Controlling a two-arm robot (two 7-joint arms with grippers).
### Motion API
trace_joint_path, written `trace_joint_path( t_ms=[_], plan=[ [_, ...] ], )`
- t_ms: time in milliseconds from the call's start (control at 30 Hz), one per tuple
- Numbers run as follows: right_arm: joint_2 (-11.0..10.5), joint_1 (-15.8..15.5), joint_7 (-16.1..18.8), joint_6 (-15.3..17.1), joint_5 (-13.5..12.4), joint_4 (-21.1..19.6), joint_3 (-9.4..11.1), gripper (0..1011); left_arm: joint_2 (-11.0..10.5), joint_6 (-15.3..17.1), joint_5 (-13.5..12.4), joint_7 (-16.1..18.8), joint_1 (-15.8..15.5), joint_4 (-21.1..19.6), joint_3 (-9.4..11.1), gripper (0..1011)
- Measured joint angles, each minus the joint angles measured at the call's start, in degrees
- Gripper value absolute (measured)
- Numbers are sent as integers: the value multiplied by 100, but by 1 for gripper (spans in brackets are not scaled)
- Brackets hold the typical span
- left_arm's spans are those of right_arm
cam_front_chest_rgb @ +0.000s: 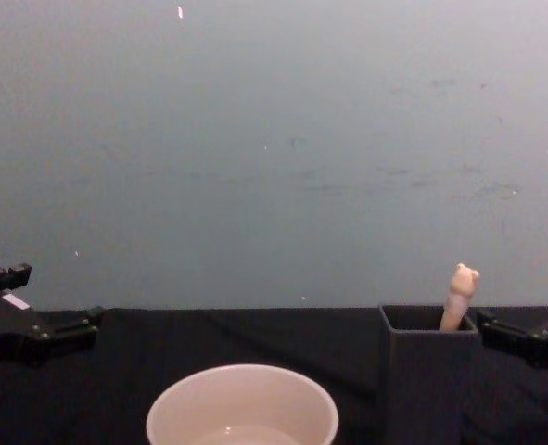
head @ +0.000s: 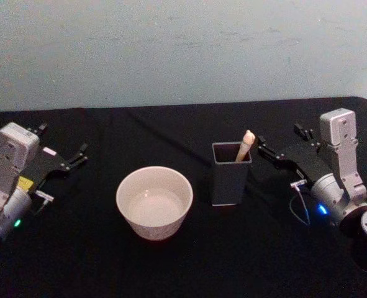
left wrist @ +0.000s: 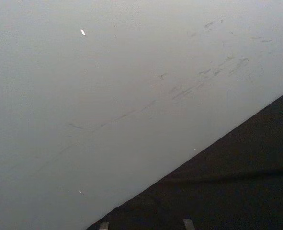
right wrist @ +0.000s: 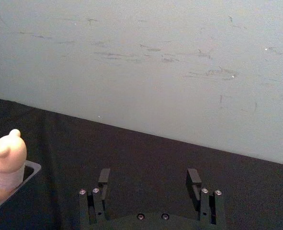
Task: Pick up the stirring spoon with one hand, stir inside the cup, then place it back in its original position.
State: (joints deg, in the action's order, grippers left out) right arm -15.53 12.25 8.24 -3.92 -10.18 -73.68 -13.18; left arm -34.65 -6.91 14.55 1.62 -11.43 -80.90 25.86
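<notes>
The stirring spoon [head: 245,146] stands in a dark grey square holder [head: 231,177], with just its beige handle and knob sticking out; the bowl end is hidden inside. In the chest view the spoon [cam_front_chest_rgb: 459,298] rises from the holder [cam_front_chest_rgb: 422,371]. The cream-white cup [head: 154,202] sits left of the holder, and its rim shows low in the chest view [cam_front_chest_rgb: 243,403]. My right gripper [head: 280,138] rests open just right of the holder; its wrist view shows the gripper [right wrist: 149,179] with nothing between its fingers and the spoon [right wrist: 8,155] beside it. My left gripper [head: 62,140] lies open at the far left.
A black cloth covers the table [head: 77,261], and a pale wall [head: 183,49] rises behind its far edge. Open cloth lies between the cup and the left gripper [cam_front_chest_rgb: 42,311]. The right gripper's finger [cam_front_chest_rgb: 510,336] reaches toward the holder.
</notes>
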Motion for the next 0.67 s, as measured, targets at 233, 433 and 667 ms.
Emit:
trace_joint_path(
  t_ms=[233, 433, 667],
  plan=[
    [0, 0, 0, 0, 0, -1, 0, 1000, 0, 0, 0, 0, 0, 0, 0, 1001],
    [0, 0, 0, 0, 0, 0, 0, 1000, 0, 0, 0, 0, 0, 0, 0, 1001],
    [0, 0, 0, 1, 0, -1, 0, 1002, 0, 0, 0, 0, 0, 0, 0, 1001]
  ],
)
